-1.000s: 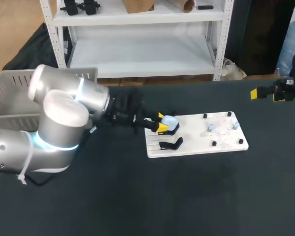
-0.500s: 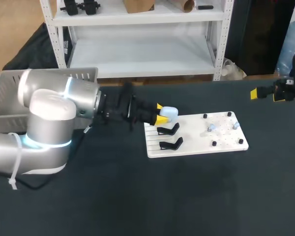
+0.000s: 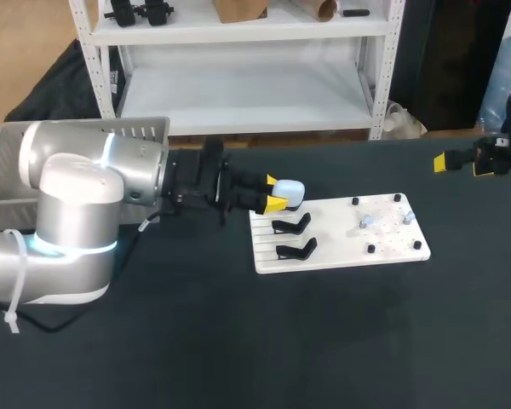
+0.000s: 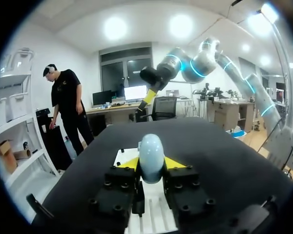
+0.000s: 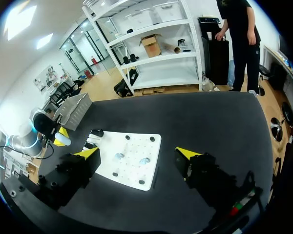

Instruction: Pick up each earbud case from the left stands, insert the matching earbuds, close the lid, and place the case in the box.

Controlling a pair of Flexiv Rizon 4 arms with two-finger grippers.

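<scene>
My left arm (image 3: 94, 183) lies level, left gripper (image 3: 275, 195) clamped on the pale-blue rounded earbud case (image 3: 290, 193). Its long axis runs out along the fingers. My right gripper (image 5: 137, 153) gapes wide, empty.

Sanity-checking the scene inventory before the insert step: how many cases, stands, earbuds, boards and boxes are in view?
earbud case: 1
black stands: 3
earbuds: 2
white board: 1
box: 1
Total: 8

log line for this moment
left gripper: shut on earbud case, clear of stands | stands: all empty | right gripper: open
</scene>
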